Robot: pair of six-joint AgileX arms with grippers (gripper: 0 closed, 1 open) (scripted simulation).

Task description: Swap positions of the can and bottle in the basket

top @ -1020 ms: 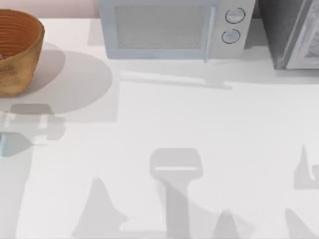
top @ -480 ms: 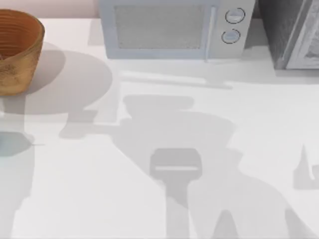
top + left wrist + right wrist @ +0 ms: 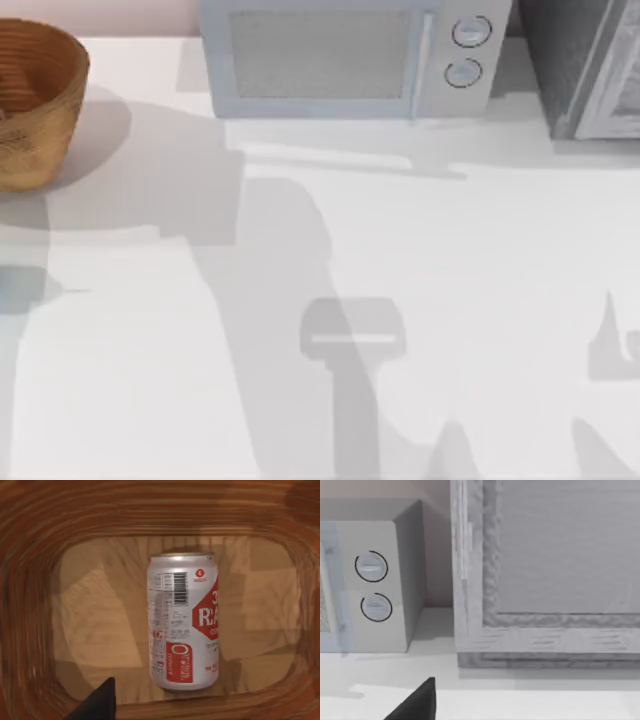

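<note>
Looking down via left wrist cam: can sits on basket floor, woven walls all round, red/white label w/ barcode visible. One dark fingertip of left gripper shows near can, not touching; jaw opening cannot be told. Top view: basket at table far-left corner, microwave to its right. Right wrist cam faces microwave & grey cabinet; right gripper jaw state likewise unclear.

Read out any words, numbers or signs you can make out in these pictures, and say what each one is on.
"RA": big white letters, cut off, on the red patch of the can lying in the basket.
"3": white digit above them, also cut off.
Barcode and small print on the can: too small to read.
Red round logo near the can's top: unreadable.
Microwave dials: no markings legible.
</note>
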